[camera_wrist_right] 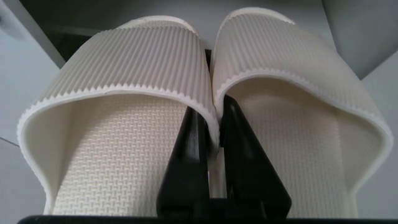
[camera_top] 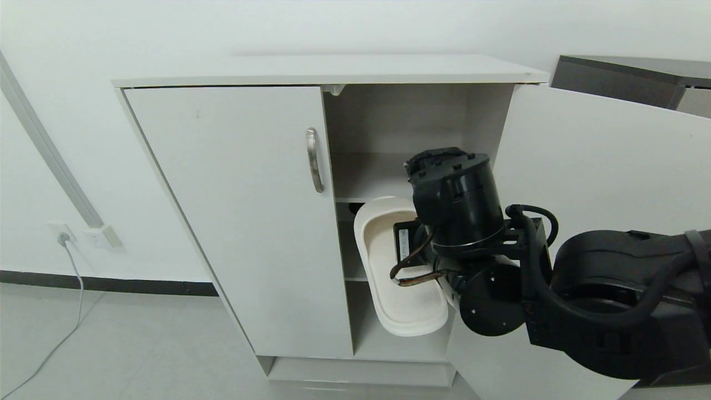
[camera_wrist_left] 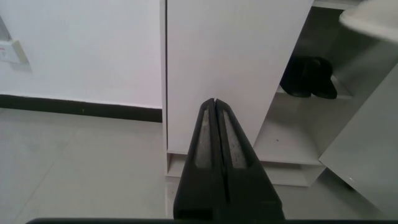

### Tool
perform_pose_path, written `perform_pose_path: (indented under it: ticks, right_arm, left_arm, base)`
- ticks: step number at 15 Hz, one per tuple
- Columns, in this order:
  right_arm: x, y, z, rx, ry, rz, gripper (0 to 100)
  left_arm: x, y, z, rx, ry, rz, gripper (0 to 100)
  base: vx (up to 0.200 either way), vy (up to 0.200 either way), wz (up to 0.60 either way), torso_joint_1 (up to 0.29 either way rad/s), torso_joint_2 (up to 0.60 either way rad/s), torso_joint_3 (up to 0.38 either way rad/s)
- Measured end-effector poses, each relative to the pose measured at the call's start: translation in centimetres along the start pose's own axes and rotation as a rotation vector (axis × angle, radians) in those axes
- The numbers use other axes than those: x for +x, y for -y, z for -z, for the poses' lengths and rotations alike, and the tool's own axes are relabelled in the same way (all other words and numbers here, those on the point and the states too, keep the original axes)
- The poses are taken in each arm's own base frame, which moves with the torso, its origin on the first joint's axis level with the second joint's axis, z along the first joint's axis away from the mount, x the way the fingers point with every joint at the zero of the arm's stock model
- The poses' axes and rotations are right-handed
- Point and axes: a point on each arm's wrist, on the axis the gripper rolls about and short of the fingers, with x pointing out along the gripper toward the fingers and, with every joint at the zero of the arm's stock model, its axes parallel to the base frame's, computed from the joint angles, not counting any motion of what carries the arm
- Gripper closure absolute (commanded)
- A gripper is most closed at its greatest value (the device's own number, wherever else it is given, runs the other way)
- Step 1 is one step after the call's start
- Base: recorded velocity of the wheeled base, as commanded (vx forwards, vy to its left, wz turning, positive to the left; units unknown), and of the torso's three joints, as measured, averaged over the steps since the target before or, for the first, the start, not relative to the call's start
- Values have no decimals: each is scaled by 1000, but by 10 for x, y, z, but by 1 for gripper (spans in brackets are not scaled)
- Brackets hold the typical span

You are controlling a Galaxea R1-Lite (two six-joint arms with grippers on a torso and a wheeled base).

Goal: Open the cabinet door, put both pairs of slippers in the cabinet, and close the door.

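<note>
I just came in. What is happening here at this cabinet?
The robot's right arm holds a pair of white slippers at the opening of the cabinet, its jaws shut on their inner edges. The right door stands open and the left door is closed. A dark pair already sits on a shelf inside. The left jaws are shut and empty.

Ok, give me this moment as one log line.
right door open | left door closed | right claw shut on white slippers at the opening | black slippers inside | left claw shut, empty
</note>
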Motion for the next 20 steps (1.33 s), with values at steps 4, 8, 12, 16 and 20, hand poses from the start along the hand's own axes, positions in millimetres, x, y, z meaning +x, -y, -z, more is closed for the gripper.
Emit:
perform_pose_path:
  ticks: [4,8,12,16,20]
  right_arm:
    - [13,-2,-9,29,21,19,100]
    - [27,-4,-7,28,17,42,100]
    - [31,-5,-5,18,6,50,100]
    - [32,-5,-5,17,5,52,100]
    - [33,-6,-4,16,4,51,100]
  left_arm:
    - [0,0,0,0,0,0,100]
    - [0,0,0,0,0,0,100]
    - [0,0,0,1,0,0,100]
    - [0,0,0,2,-2,1,100]
    - [0,0,0,1,0,1,100]
  base:
    - [0,0,0,0,0,0]
    - [0,0,0,0,0,0]
    - [100,0,0,2,1,2]
    - [200,0,0,4,2,5]
    - [100,0,0,1,0,2]
